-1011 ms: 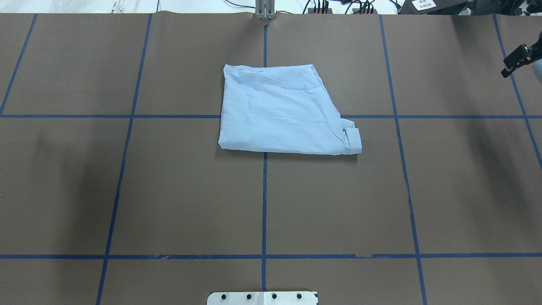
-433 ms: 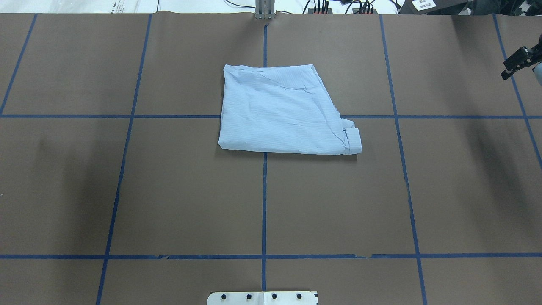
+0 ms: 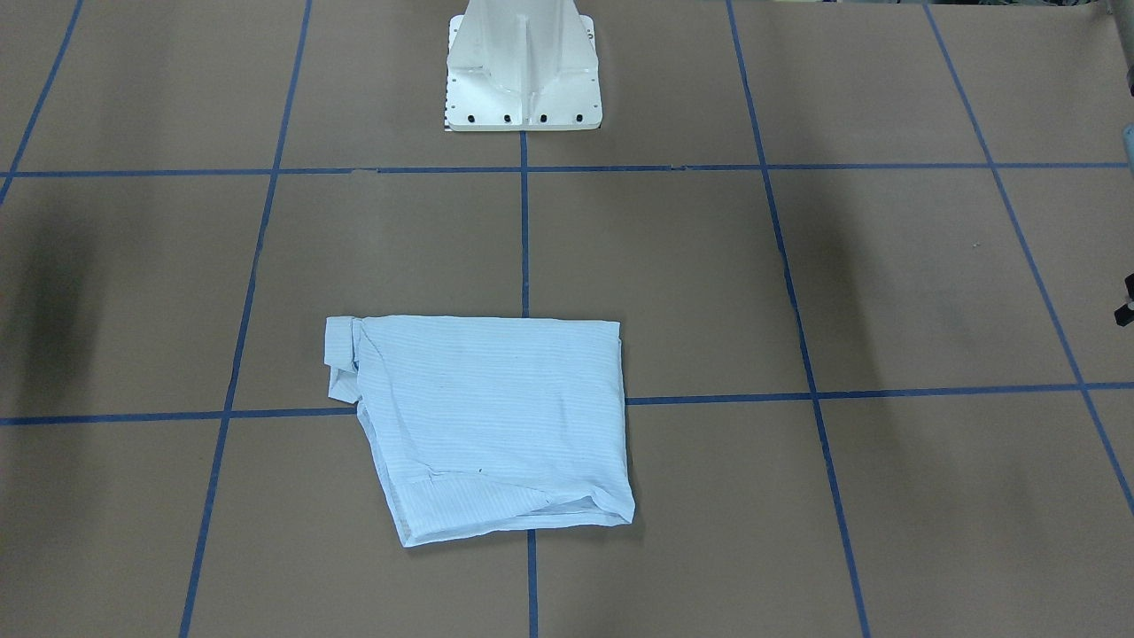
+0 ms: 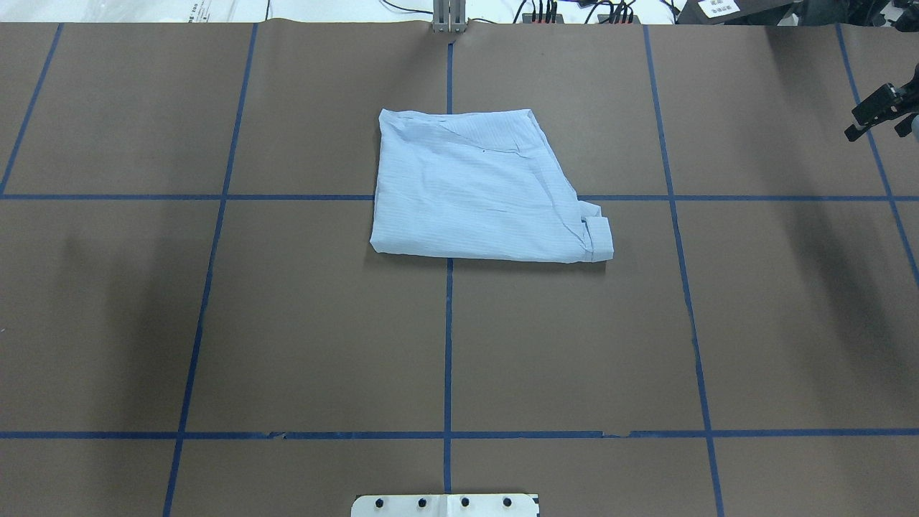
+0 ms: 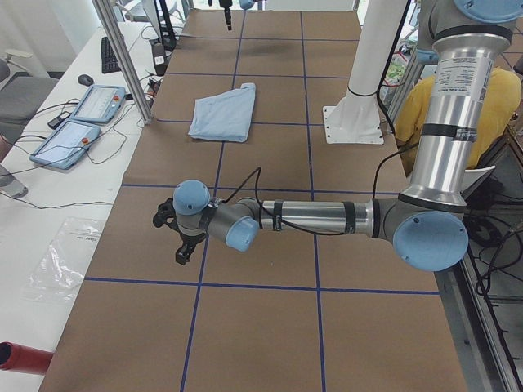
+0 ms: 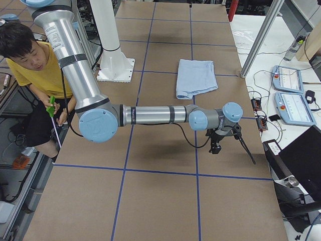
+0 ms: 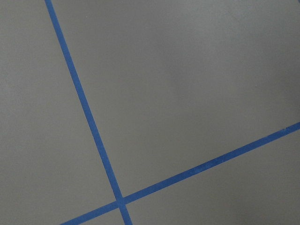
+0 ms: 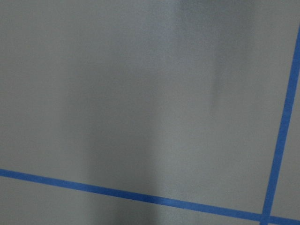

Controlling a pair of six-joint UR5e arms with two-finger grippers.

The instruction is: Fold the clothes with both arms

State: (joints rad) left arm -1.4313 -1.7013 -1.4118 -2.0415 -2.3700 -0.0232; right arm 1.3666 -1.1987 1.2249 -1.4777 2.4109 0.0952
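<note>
While the folded shirt [image 4: 481, 197] lies flat, central on the table [image 4: 287, 323], well apart from the left gripper [image 5: 181, 245] and right gripper [image 4: 872, 118], whose jaws are both wide open, a further pinch catching only its thin top layer could drag the protruding cuff [image 4: 599, 240] loose

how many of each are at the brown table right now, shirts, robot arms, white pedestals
shirt: 1
robot arms: 2, the left arm and the right arm
white pedestal: 1
total: 4
</note>
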